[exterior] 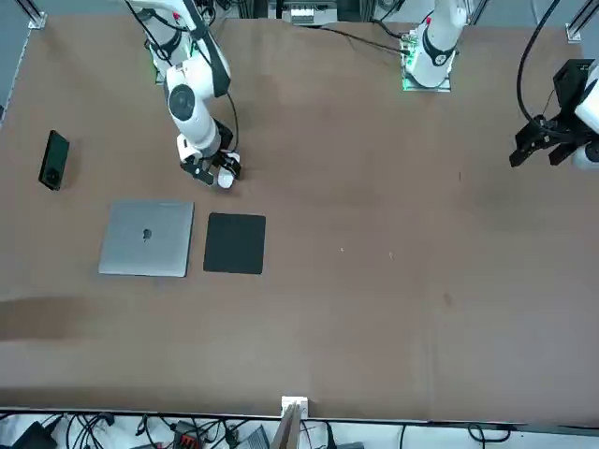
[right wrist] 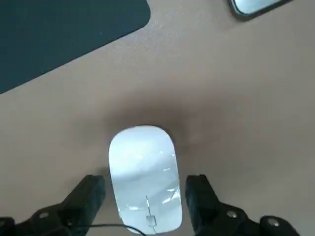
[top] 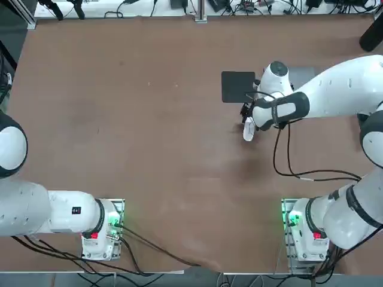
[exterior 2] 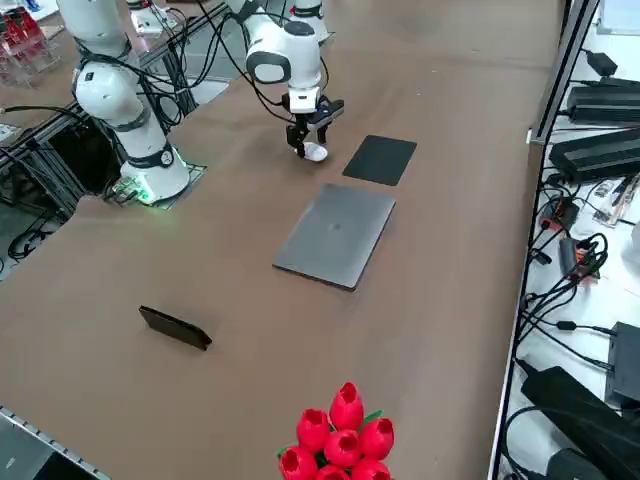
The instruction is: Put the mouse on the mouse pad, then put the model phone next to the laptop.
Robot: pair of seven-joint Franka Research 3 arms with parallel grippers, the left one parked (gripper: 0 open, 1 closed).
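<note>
My right hand (right wrist: pixel 145 196) hangs low over the mouse (right wrist: pixel 144 177), fingers spread wide on either side of it, nothing gripped. The mouse lies on the bare table (top: pixel 149 131), near the mouse pad (top: pixel 237 86) but off its edge. The laptop (exterior: pixel 147 238) lies just beside the pad; the model phone (exterior: pixel 54 159) lies well apart, with open tabletop around it.

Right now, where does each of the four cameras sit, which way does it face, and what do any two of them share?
Top: overhead, looking straight down; both arm bases at the bottom, right end effector over the mouse.
Front: across the table, facing the robot; working arm at left, laptop, mouse pad, model phone.
Right side: raised at the robot's right, looking diagonally; arm beyond the laptop.
Right wrist: on the arm, looking down; open fingers either side of the mouse.
Shared: all four show the mouse and pad.
</note>
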